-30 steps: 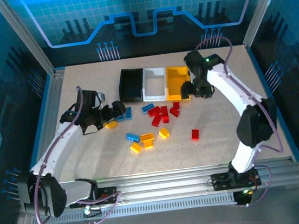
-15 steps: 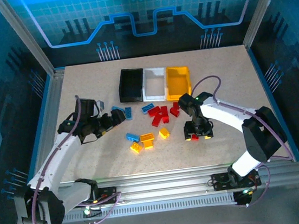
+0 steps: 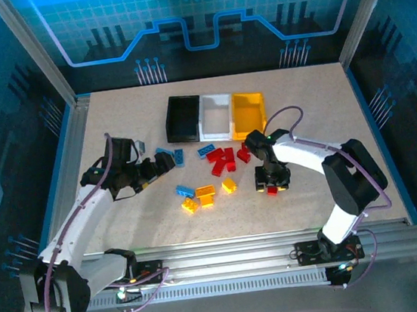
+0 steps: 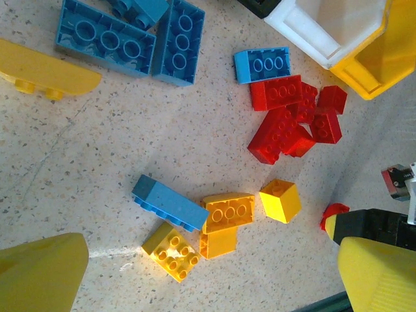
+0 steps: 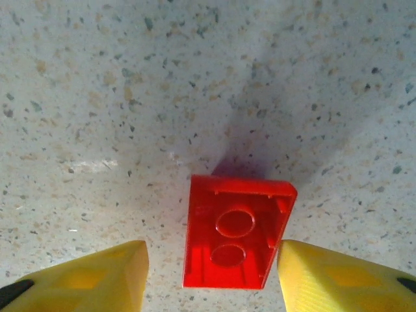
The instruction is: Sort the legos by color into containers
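Landmark: white bin (image 3: 214, 117), the middle one of a three-bin row on the table (image 3: 317, 112). The black bin (image 3: 183, 119) touches it on the left and the yellow-orange bin (image 3: 247, 114) on the right. The right gripper (image 3: 271, 185) is down at the tabletop, nearer the arm bases than the white bin and off to its right, straddling a lone red lego (image 5: 235, 240). In the right wrist view this brick lies hollow side up between the yellow fingers (image 5: 91, 276). There is a clear gap on one side, and the other finger is just beside the brick edge; contact cannot be told. The jaws are apart, not clamped. The left gripper (image 3: 165, 161) is well above the table, near-left of the white bin, with its jaws spread wide and holding nothing. The red heap (image 3: 228, 157) lies just on the near side of the white bin, pieces touching. The light-blue brick (image 4: 262, 64) is beside that heap. The blue pair (image 4: 140, 36) lies left of it, side by side. Further toward the bases from the white bin are the blue bar (image 4: 170, 203), orange brick (image 4: 227, 212) and yellow bricks (image 4: 171, 250), close together.
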Action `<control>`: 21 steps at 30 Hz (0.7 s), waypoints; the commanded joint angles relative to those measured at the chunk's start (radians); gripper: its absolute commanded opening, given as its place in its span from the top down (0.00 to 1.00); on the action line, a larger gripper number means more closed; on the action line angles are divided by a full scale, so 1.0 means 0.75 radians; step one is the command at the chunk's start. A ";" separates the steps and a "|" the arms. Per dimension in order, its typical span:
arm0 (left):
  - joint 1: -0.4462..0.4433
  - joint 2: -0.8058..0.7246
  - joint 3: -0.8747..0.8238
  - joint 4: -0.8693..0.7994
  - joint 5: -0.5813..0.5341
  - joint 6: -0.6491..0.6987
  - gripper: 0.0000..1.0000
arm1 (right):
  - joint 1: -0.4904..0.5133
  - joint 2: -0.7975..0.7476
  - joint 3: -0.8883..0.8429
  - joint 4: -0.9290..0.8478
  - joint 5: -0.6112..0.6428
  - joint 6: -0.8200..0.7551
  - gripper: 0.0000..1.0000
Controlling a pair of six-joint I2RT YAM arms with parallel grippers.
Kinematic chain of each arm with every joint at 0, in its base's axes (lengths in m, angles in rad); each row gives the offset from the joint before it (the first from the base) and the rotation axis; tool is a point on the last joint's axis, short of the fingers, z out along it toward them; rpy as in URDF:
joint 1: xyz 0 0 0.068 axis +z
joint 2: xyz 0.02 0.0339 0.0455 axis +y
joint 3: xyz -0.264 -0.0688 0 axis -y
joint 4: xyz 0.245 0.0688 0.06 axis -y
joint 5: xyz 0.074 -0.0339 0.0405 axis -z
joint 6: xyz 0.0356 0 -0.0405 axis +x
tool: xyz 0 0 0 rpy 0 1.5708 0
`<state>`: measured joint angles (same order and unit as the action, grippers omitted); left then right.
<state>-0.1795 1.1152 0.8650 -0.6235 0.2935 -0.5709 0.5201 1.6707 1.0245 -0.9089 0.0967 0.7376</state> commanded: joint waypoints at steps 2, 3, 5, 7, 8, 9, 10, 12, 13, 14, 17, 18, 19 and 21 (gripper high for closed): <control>0.002 -0.015 -0.028 -0.030 0.023 -0.016 0.01 | -0.028 0.025 -0.020 0.027 0.018 0.020 0.51; 0.002 -0.015 -0.030 -0.032 0.025 -0.016 0.01 | -0.029 0.031 -0.021 0.029 0.019 0.018 0.52; 0.002 -0.016 -0.032 -0.030 0.024 -0.020 0.01 | -0.036 0.042 -0.027 0.037 0.021 0.016 0.56; 0.003 -0.014 -0.033 -0.027 0.024 -0.024 0.01 | -0.040 0.046 -0.036 0.045 0.020 0.016 0.59; 0.002 -0.014 -0.034 -0.026 0.026 -0.025 0.01 | -0.042 0.046 -0.040 0.048 0.020 0.015 0.60; 0.003 -0.015 -0.033 -0.026 0.026 -0.027 0.01 | -0.042 0.046 -0.043 0.050 0.019 0.016 0.62; 0.003 -0.014 -0.032 -0.025 0.026 -0.029 0.01 | -0.042 0.044 -0.045 0.050 0.022 0.017 0.63; 0.002 -0.017 -0.034 -0.024 0.026 -0.034 0.01 | -0.041 0.032 -0.044 0.044 0.025 0.014 0.66; 0.002 -0.018 -0.038 -0.019 0.026 -0.037 0.01 | -0.042 0.024 -0.040 0.039 0.029 0.013 0.67; 0.002 -0.018 -0.040 -0.015 0.026 -0.042 0.01 | -0.042 0.014 -0.037 0.033 0.034 0.010 0.68; 0.002 -0.023 -0.055 0.001 0.032 -0.060 0.01 | -0.041 -0.021 -0.002 -0.008 0.043 0.002 0.69; 0.002 -0.027 -0.059 0.008 0.036 -0.064 0.01 | -0.042 -0.033 0.015 -0.023 0.042 0.000 0.69; 0.003 -0.029 -0.066 0.013 0.041 -0.069 0.01 | -0.041 -0.051 0.037 -0.042 0.041 -0.003 0.69; 0.002 -0.035 -0.082 0.019 0.048 -0.075 0.01 | -0.043 -0.084 0.092 -0.076 0.032 -0.005 0.69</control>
<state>-0.1795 1.1149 0.8265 -0.6155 0.2943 -0.5987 0.5007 1.6650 1.0298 -0.9104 0.1043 0.7364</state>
